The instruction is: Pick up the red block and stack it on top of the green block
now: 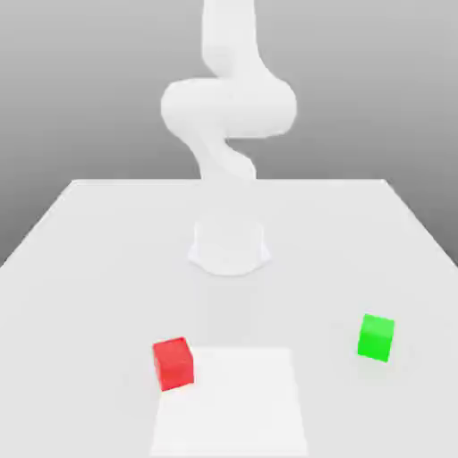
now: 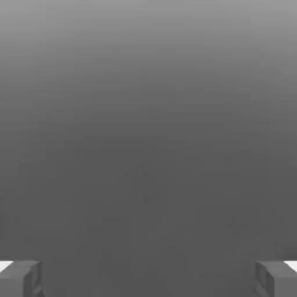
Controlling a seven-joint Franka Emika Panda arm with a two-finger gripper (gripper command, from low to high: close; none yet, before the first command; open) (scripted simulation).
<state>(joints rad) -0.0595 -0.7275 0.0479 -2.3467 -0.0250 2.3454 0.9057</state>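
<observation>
Red block and green block well apart on a pale worktop, end effector wide open

In the exterior view, the white arm (image 1: 229, 107) rises from its base at the far part of the worktop (image 1: 107, 295). The red block (image 1: 173, 364) sits toward the view's left, beside the upper left corner of a brighter white patch (image 1: 233, 407); the green block (image 1: 376, 338) sits toward the view's right, slightly turned. In the hand view, the fingers of the end effector (image 2: 149, 279) stand wide apart, with nothing between them.
</observation>
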